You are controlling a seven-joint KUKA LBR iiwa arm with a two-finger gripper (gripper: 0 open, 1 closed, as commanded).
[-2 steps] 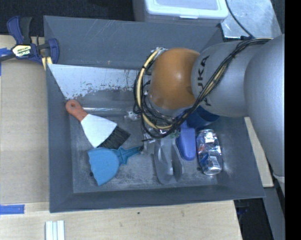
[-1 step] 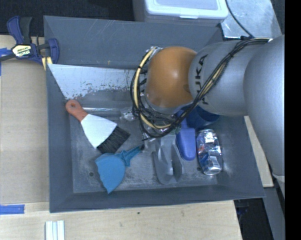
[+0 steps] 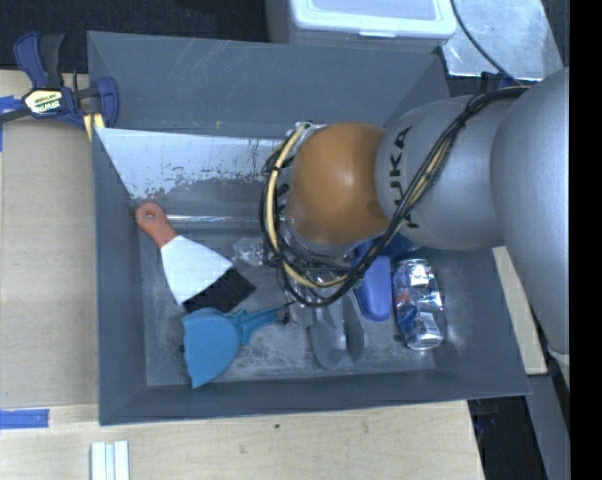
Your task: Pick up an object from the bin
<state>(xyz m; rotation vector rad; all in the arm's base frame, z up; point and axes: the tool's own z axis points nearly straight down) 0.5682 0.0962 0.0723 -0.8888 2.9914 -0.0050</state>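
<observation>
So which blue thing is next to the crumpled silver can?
The rounded blue piece directly left of the can. The other, a blue scoop, lies apart at the lower left of the bin.

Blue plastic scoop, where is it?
In the camera view, the blue scoop lies lower left in the grey metal bin, just below the white orange-handled scraper.

- Setting: a robotics laboratory work cell.
- Arm [image 3: 461, 178]: grey industrial manipulator lettered KUKA, entering from 3 o'clock, with cables [image 3: 311, 276] looped at its wrist.
- Bin [image 3: 281, 78]: grey metal, sloped walls, at centre.
- White plastic box [image 3: 366, 8]: at 12 o'clock, beyond the bin.
</observation>
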